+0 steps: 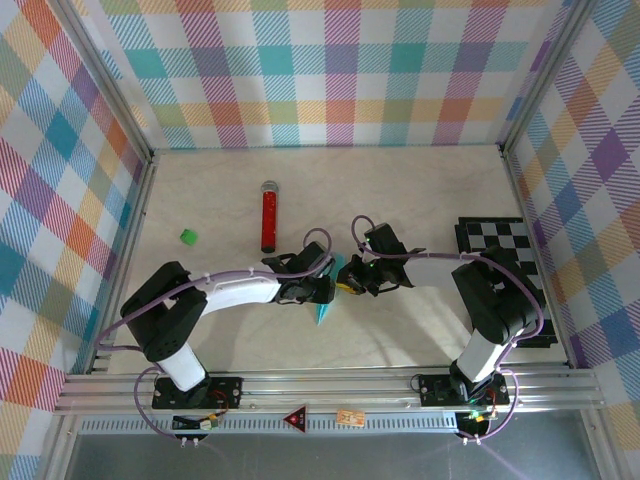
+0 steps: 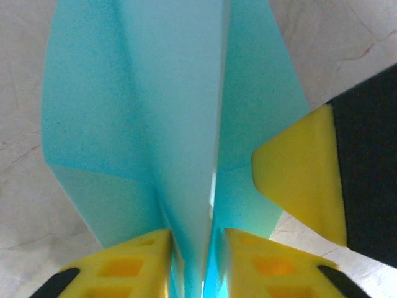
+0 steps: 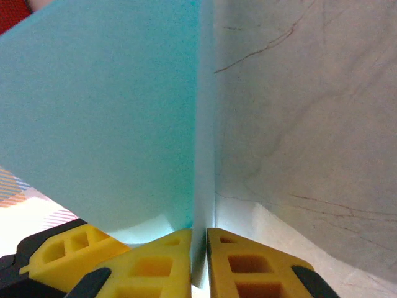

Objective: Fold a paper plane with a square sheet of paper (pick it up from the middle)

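Observation:
The light cyan paper plane (image 1: 324, 312) is a narrow folded dart at the table's middle, its tip pointing toward the near edge. Both grippers meet at it. My left gripper (image 1: 329, 291) comes in from the left. In the left wrist view its yellow pads (image 2: 139, 264) are closing on the upright middle fold of the plane (image 2: 155, 93) from both sides, with the wings spreading outward. My right gripper (image 1: 351, 285) comes from the right and is shut on a thin standing edge of the paper (image 3: 105, 112) between its pads (image 3: 248, 267). One right finger (image 2: 301, 174) touches the plane's wing.
A red glittery tube (image 1: 268, 216) lies behind the arms, with a small green block (image 1: 187, 236) to its left. The black-and-white checkered board (image 1: 505, 240) lies at the right wall under the right arm. Plaid walls close three sides.

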{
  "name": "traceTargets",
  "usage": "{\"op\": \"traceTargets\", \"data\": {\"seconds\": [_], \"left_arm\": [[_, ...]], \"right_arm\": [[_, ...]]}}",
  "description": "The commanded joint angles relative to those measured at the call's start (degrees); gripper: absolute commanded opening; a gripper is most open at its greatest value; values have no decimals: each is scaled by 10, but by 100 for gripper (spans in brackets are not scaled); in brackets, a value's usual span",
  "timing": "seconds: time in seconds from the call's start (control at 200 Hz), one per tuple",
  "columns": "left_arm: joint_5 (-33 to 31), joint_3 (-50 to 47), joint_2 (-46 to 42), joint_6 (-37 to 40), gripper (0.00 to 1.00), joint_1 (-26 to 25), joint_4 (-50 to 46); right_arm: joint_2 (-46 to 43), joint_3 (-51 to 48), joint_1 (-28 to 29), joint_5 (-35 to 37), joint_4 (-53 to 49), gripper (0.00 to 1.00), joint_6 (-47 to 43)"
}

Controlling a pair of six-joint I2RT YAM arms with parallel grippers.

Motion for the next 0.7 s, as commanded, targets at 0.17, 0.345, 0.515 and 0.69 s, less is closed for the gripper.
{"op": "traceTargets", "data": {"seconds": [0.17,0.345,0.515,0.69], "left_arm": [[-27,20,13,3,24,-13,-39],[-17,23,19,1,24,-13,-37],[-3,18,24,-9,23,-14,-22],[-10,22,32,-11,20,-14,-26]], "right_arm": [[7,5,1,-4,-6,16,5],[9,3,1,-4,-4,16,6],[10,1,1,-4,-1,16,6],[10,0,1,-5,-1,16,6]]}}
